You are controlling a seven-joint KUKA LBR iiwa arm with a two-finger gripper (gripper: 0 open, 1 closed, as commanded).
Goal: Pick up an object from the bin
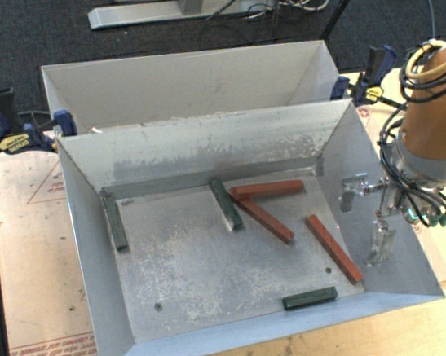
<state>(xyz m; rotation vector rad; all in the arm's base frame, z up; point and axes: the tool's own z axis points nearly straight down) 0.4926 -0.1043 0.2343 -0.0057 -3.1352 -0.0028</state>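
**Open gripper beside slanted red bar**

Gripper (368, 218) is hanging at frame right, fingers spread wide and gripping nothing, probably readying to descend. Slanted red bar (332, 248) is lying flat just left of it, clear of the others: likely pick. Dark bar (310, 298) is resting lower centre. Remaining bars (266, 218) are lying farther left across the bin (202, 147).

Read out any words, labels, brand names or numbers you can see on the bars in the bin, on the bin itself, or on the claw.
None to read. The red-brown bars, the dark green bars, the grey bin and the claw all show plain surfaces, with no words, numbers or signs on them.
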